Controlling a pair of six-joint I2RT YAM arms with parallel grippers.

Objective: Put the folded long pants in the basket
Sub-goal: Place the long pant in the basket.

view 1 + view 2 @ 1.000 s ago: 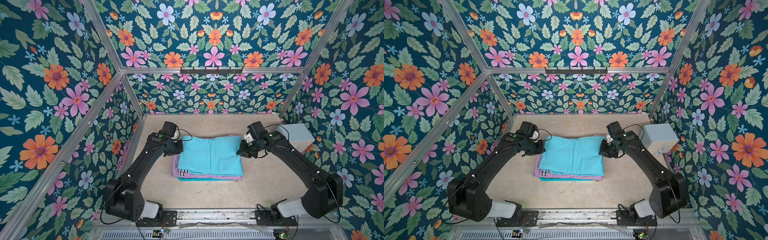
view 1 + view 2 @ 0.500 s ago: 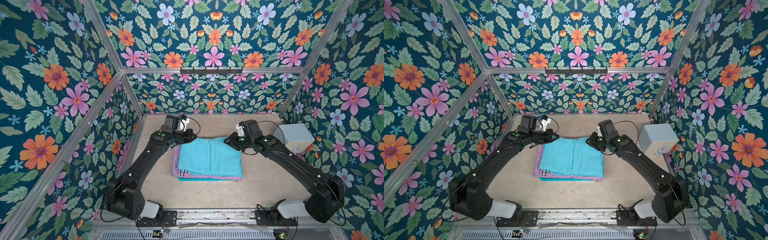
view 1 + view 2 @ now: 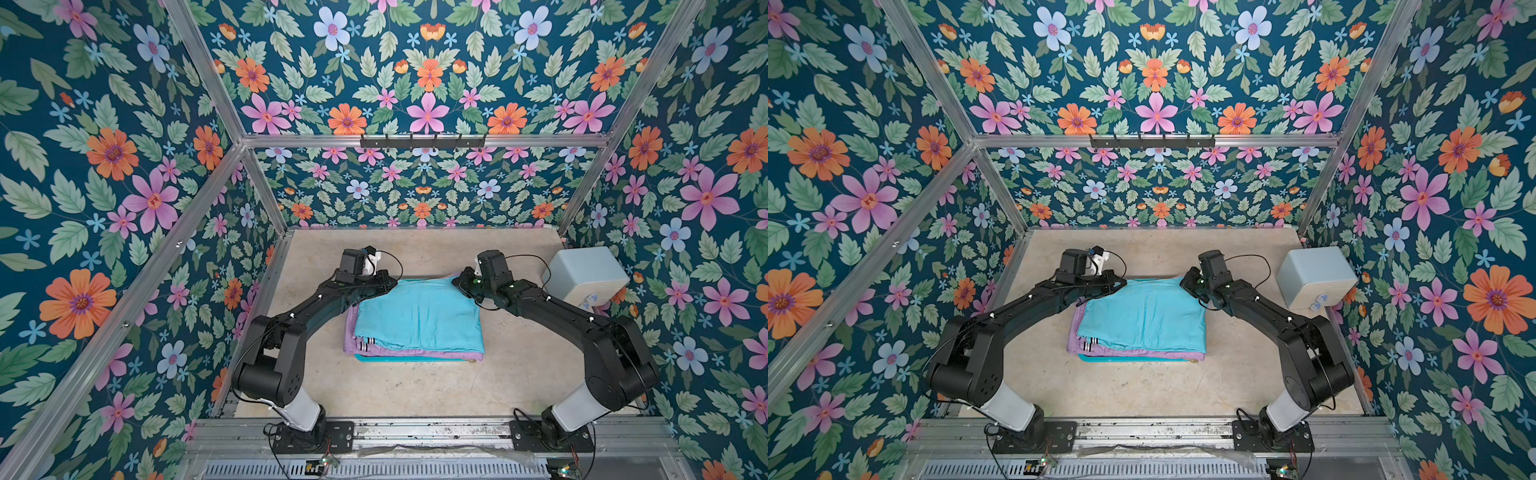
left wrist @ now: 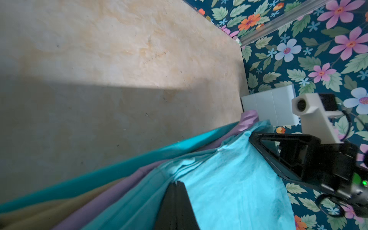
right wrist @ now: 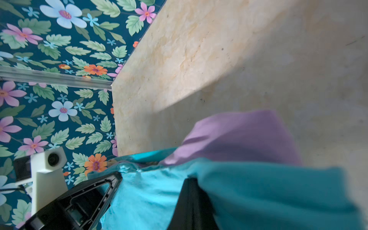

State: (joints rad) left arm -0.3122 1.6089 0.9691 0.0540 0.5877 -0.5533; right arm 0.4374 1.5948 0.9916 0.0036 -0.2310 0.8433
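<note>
Top views: desk [image 3: 415, 390], beige, carrying one stack at its centre. Uppermost item, turquoise pants [image 3: 419, 316], folded flat; beneath them lilac pants [image 3: 415, 356], whose edges show at the near and left sides; under both, a thin teal strip of the basket [image 3: 374, 360] shows at the near edge. The stack lies in the basket and hides most of it. Left tool [image 3: 388, 282] sits at the far left corner of the turquoise pants, right tool [image 3: 457, 282] at the far right corner, where the cloth is bunched upward; both top views agree [image 3: 1119, 283] [image 3: 1185, 280]. Pale blue box [image 3: 584, 278] stands at the desk's right edge, well apart from the stack. Left wrist view: left tool [image 4: 176, 186] clenched, its fingers pressed together on the edge of the turquoise pants [image 4: 229, 179]; layers of lilac [image 4: 111, 197], tan pants [image 4: 39, 211] and basket rim [image 4: 99, 177] run alongside. Right wrist view: right tool [image 5: 191, 182] clenched on the turquoise pants [image 5: 258, 189], the cloth draped over it; a lilac corner [image 5: 239, 135] is raised behind; basket rim [image 5: 151, 155] just beyond.
</note>
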